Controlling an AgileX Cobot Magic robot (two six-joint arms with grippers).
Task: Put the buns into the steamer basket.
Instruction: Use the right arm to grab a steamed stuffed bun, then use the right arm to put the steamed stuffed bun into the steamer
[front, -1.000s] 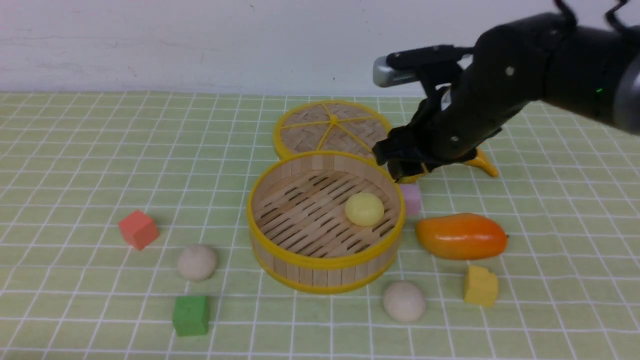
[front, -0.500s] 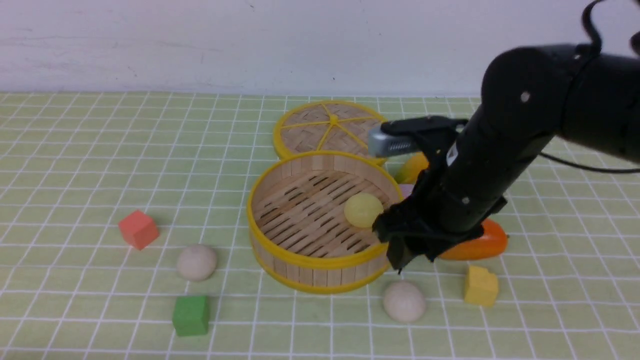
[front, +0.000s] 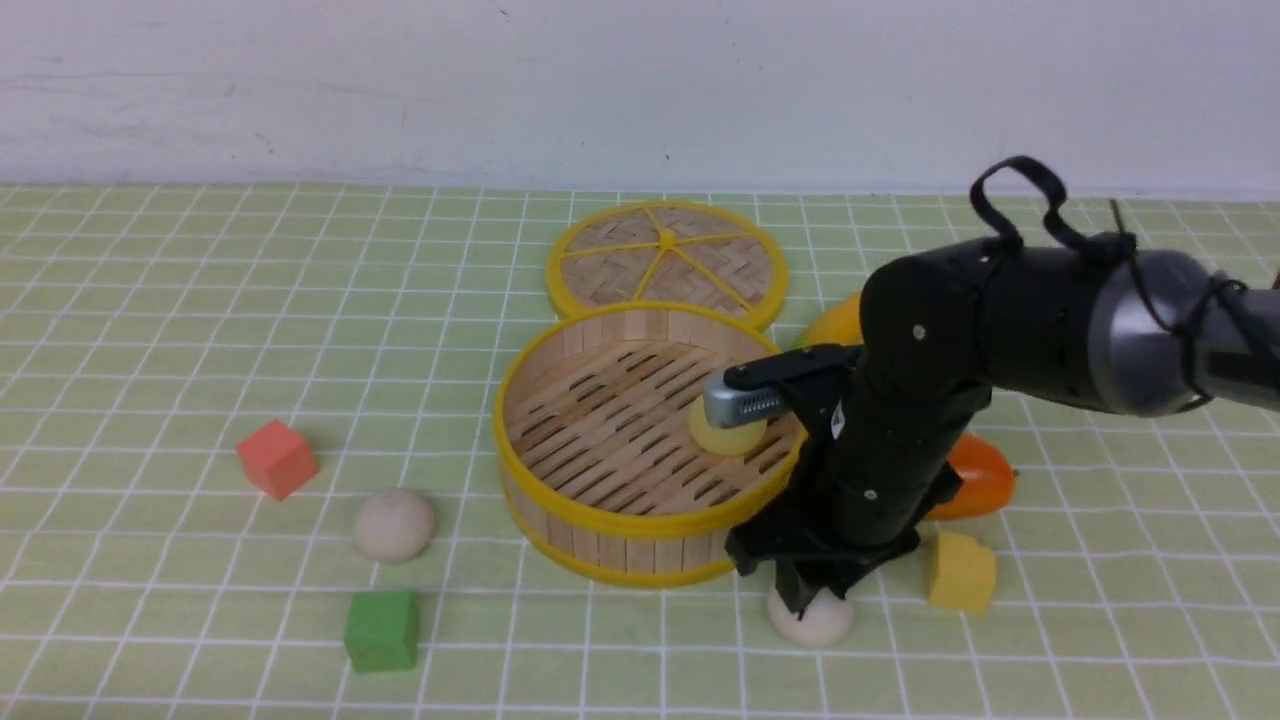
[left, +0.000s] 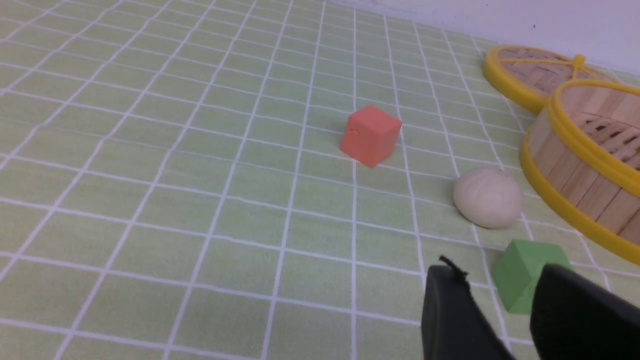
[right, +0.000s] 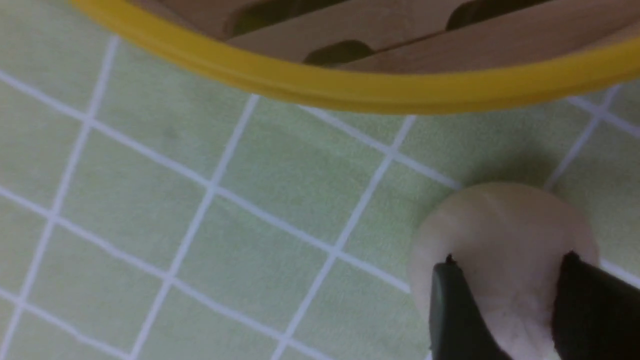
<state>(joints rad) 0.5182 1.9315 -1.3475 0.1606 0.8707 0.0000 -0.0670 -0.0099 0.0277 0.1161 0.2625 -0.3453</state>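
where: beige bun (right: 500, 220) sits on the mat (front: 200, 330) just outside the steamer basket (front: 620, 520) | grip: your right gripper (right: 507, 265) straddles it, can't tell if pinched; left gripper (left: 495, 280) hangs open | feel: probably light, smooth, rolls easy, so grab its widest middle

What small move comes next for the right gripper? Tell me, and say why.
Probably close firmly on the off-white bun before any lift. The right gripper has a finger on each side of it, on the cloth beside the steamer basket, and a firm pinch isn't evident yet.
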